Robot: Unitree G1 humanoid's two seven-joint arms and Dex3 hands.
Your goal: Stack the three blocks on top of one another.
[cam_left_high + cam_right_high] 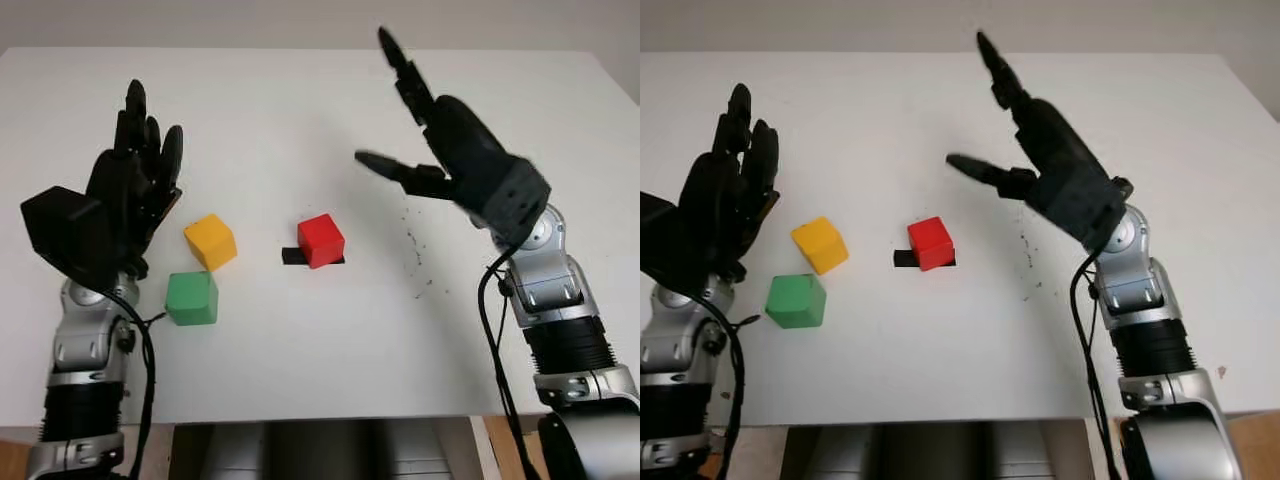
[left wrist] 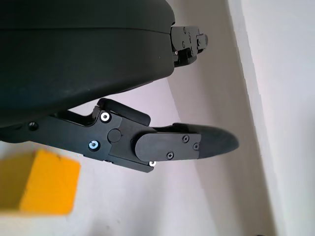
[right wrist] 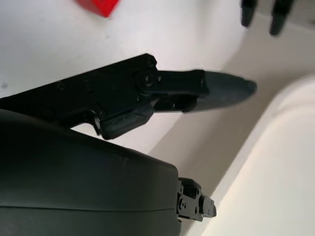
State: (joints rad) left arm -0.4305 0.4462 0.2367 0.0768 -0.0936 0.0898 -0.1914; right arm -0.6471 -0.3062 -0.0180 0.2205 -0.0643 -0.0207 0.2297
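White table [image 1: 300,360] under two raised, empty robot hands, left robot hand [image 1: 130,195] and right robot hand [image 1: 440,150] both wide, above three separate blocks [image 1: 321,240].

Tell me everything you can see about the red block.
The red block is a small plain cube with a matte, evenly coloured surface. It sits flat on the white table, turned slightly, on a short strip of black tape. It stands alone, to the right of the yellow block and green block. Neither hand touches it.

3 blocks on tabletop [image 1: 300,380], none stacked. Leftmost block [image 1: 192,298] sits nearest front edge; second block [image 1: 211,241] just behind it, slightly right. Third block [image 1: 321,240] well right, on a flat marker [image 1: 292,256], near centre.
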